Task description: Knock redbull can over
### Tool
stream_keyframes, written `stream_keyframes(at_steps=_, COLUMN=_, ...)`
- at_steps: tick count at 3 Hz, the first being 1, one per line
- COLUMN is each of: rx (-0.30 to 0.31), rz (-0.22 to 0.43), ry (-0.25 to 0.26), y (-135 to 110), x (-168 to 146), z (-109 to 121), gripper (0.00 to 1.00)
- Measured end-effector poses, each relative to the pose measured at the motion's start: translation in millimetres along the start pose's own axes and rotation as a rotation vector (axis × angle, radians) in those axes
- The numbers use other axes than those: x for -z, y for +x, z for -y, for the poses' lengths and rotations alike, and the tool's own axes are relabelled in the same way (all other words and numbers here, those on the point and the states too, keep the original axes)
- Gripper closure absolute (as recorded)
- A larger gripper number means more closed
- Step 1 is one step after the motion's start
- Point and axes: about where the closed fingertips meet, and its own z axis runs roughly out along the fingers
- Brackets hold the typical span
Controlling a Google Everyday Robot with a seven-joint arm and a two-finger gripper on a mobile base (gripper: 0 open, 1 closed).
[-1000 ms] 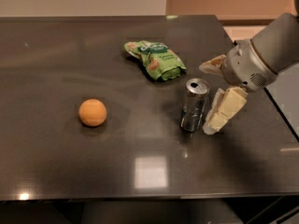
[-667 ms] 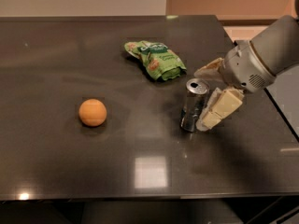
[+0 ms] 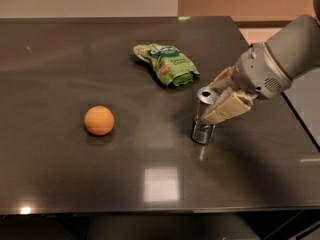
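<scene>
Grey arm [image 3: 287, 51] reaches leftward, claw [image 3: 209, 103] touching redbull can [image 3: 203, 131].

The thick grey arm [image 3: 296, 38] enters from the right edge and slopes down toward the left. It ends in a pale grey wrist [image 3: 261, 73] with a perforated patch on its side. From the wrist the hand [image 3: 208, 103] points left and slightly downward, low over the right part of the desk [image 3: 75, 59]. Its two beige fingers [image 3: 227, 108] are spread apart, one above the other, and the lower one looks broader.
</scene>
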Motion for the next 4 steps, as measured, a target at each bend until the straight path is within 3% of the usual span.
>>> stream_keyframes(at_steps=1, rx=-0.007, rz=-0.045, ry=-0.007, y=-3, x=6, z=3, gripper=0.87)
stream_keyframes(at_steps=2, rx=-0.019, rz=-0.161, ry=-0.014, y=-2, x=21, z=11, gripper=1.0)
stream_keyframes(at_steps=4, rx=-0.021, rz=-0.456, ry=-0.026, y=16, x=35, z=19, gripper=1.0)
